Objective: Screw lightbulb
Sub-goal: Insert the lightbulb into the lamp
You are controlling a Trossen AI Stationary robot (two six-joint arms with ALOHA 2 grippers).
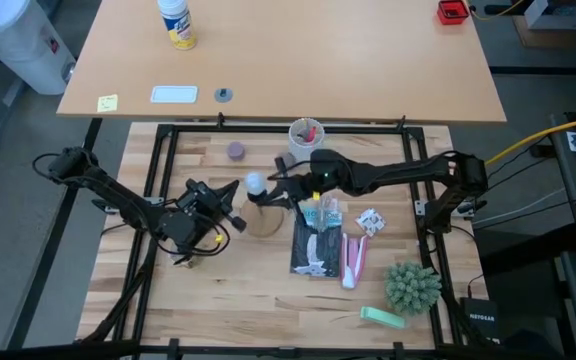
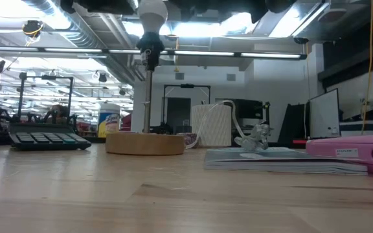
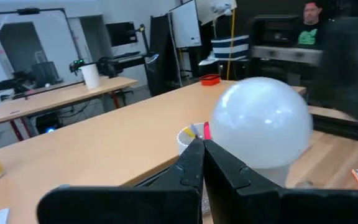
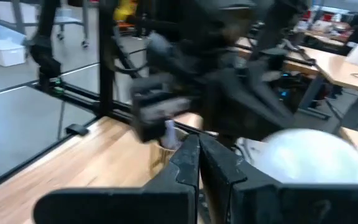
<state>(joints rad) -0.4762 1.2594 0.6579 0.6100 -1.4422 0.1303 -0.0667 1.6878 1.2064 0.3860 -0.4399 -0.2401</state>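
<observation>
White lightbulb (image 1: 255, 183) sits between both closed pincers, left (image 1: 236, 205) and right (image 1: 276, 184).

Closed left gripper (image 3: 202, 163) jaws, lightbulb (image 3: 263, 122) just beyond, white cup (image 3: 189, 138)

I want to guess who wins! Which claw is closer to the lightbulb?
The right claw, I think: it sits right beside the lightbulb on the cup side. The left claw is just a bit farther, toward the robot's own left. Both are shut.

Bright overhead ceiling lights (image 2: 199, 26), glare; right wrist view motion-blurred.
</observation>
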